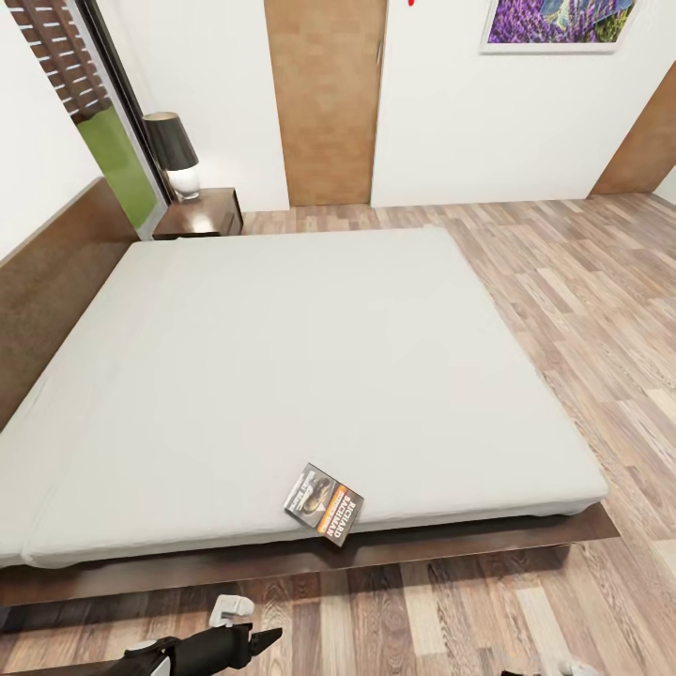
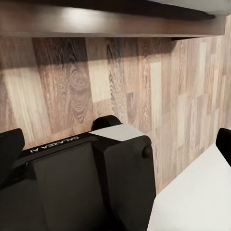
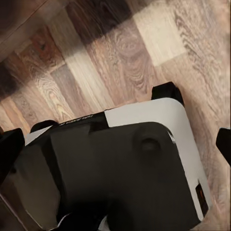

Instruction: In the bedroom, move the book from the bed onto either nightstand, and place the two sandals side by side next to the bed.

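The book [image 1: 324, 502] lies flat on the white mattress of the bed [image 1: 310, 357], close to its near edge and a little right of centre. The nightstand [image 1: 211, 214] stands at the bed's far left corner, beside the headboard. My left gripper [image 1: 258, 640] hangs low over the floor in front of the bed frame, left of the book. In the left wrist view the left gripper [image 2: 115, 144] is open, its fingertips [image 2: 9, 147] far apart with nothing between them. My right gripper [image 3: 115, 144] is open too, over my own base. The sandals are out of view.
A lamp [image 1: 174, 155] with a dark shade stands on the nightstand. A wooden door [image 1: 324, 103] is in the far wall, a framed picture [image 1: 559, 23] to its right. Wood floor [image 1: 582, 310] runs along the bed's right side. The dark bed frame [image 2: 110, 21] is close ahead.
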{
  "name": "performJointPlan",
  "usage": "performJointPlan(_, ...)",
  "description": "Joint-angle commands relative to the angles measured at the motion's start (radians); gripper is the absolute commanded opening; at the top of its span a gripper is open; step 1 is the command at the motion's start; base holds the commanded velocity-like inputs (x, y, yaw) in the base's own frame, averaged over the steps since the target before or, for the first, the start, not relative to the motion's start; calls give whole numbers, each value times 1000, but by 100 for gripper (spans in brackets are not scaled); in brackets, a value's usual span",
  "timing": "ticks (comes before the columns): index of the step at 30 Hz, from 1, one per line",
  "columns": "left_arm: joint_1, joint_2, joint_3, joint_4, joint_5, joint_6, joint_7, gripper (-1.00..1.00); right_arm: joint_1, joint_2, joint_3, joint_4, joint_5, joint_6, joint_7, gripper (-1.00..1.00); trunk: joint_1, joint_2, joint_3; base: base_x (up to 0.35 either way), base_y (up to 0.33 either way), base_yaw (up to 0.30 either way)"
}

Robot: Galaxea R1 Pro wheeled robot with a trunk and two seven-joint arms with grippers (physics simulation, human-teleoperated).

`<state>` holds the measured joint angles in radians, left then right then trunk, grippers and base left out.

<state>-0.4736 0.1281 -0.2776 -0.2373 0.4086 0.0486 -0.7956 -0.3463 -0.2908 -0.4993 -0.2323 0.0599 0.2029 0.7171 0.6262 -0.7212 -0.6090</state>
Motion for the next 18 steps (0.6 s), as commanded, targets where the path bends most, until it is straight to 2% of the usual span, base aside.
performJointPlan(1, 0, 1, -6, 0, 10, 5, -2, 100, 0, 1, -17, -5, -7, 7, -18, 100, 0, -1, -1, 0, 0, 0)
performJointPlan(6, -1, 1, -5, 0, 10, 5, -3, 100, -1, 5, -30, -40, -26, -4, -48, 100, 0, -1, -1, 0, 0, 0)
performJointPlan(7, -1, 1, -5, 0, 10, 5, -3, 100, -2, 8, -29, -92, -29, 2, -43, 100, 0, -1, -1, 0, 0, 0)
performJointPlan(9, -1, 1, -5, 0, 10, 5, -3, 100, -3, 19, -27, -130, -30, 5, -41, 100, 0, -1, -1, 0, 0, 0)
performJointPlan(10, -1, 1, -3, 0, 10, 5, -3, 100, -4, 62, -25, -161, -31, 7, -39, 100, 0, -1, -1, 0, 0, 0)
performJointPlan(11, 0, 1, -2, 0, 11, 5, -4, 100, -5, 116, -24, -173, -31, 8, -38, 100, 0, -1, -1, 0, 0, 0)
performJointPlan(12, 0, 1, -1, 0, 10, 6, -4, 100, -5, 133, -23, -176, -31, 8, -38, 100, 0, -1, -1, 0, 0, 0)
performJointPlan(13, 0, 1, 0, -1, 10, 6, -4, 100, -6, 178, -23, -183, -31, 8, -38, 100, 0, -1, -1, 0, 0, 0)
performJointPlan(14, 0, 2, 2, -1, 11, 6, -4, 100, -6, 200, -23, -190, -31, 9, -38, 100, 0, -1, -1, 0, 0, 0)
performJointPlan(16, -1, 2, 10, -2, 11, 7, -4, 100, -6, 223, -22, -209, -32, 9, -37, 100, 0, -1, -1, 0, 0, 0)
performJointPlan(18, 0, 4, 40, -2, 12, 8, -6, 100, -6, 245, -22, -221, -33, 9, -36, 100, 0, -1, -1, 0, 0, 0)
